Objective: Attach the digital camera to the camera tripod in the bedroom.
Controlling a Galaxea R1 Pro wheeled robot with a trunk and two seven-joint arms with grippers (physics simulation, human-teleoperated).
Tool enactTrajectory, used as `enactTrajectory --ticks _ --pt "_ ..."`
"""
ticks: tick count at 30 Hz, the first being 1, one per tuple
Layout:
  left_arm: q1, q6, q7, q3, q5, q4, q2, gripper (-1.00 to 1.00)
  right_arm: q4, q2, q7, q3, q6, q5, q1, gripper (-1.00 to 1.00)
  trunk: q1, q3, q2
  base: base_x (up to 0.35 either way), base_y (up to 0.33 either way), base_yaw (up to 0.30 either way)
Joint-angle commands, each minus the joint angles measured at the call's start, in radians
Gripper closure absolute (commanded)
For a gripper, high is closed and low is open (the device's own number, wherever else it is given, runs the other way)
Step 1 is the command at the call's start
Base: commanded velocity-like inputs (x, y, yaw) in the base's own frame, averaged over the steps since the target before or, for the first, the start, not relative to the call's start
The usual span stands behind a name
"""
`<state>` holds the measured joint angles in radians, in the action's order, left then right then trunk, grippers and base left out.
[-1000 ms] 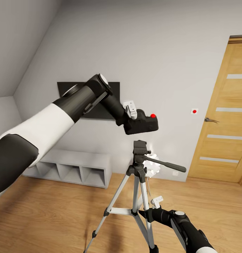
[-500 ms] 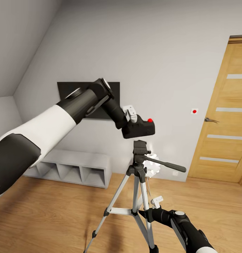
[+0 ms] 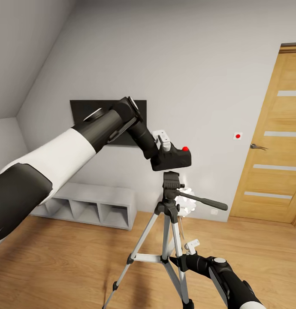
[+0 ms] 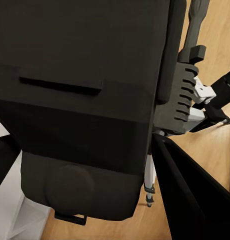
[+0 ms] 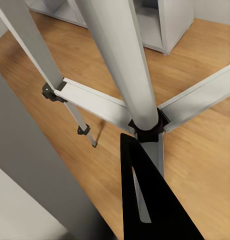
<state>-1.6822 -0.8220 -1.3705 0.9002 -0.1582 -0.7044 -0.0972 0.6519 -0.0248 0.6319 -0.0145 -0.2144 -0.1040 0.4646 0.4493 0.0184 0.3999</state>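
Step in hand, as I judge it: seating the camera [image 3: 171, 158] on the tripod [image 3: 168, 223]; attachment is not yet made.

Left end effector [image 3: 164, 143]: closed on the camera, holding it in the air just above the tripod's pan head [image 3: 170, 182]. In the head view the camera's underside sits very near the top of the pan head, but I cannot tell whether they touch. The camera is tilted slightly, red dot [image 3: 185, 149] on its upper face. In the left wrist view the camera body [image 4: 80, 105] is close against the lens, with the ribbed head mount [image 4: 181, 97] beside it.

Right end effector [image 3: 187, 252]: low down at the centre column, near the braces. In the right wrist view the column [image 5: 126, 60] and brace hub [image 5: 147, 131] are right in front of it; I cannot tell whether it is closed on the column or merely next to it.

Next move, my assessment: level the camera, centre it over the pan head plate, lower straight down. The handle [image 3: 203, 201] projects to the side and should be avoided.
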Motion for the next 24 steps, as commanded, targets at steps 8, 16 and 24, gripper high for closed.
enactTrajectory --ticks 8,16,24 --pt "-0.001 -0.003 -0.009 -0.001 -0.012 -0.007 -0.001 1.0 -0.021 0.0 -0.02 0.001 0.004 -0.062 -0.001 1.0 0.001 -0.001 0.0 0.0 0.0 0.0" --pt "0.001 -0.001 -0.007 -0.001 -0.012 -0.011 -0.001 1.0 -0.021 0.0 -0.02 0.001 0.003 -0.062 -0.001 1.0 0.001 -0.001 0.0 0.0 0.0 0.0" --pt "0.001 0.0 -0.007 0.002 -0.011 -0.011 -0.001 1.0 -0.021 0.0 -0.02 0.001 0.003 -0.062 -0.001 1.0 0.001 -0.001 0.0 0.0 0.0 0.0"
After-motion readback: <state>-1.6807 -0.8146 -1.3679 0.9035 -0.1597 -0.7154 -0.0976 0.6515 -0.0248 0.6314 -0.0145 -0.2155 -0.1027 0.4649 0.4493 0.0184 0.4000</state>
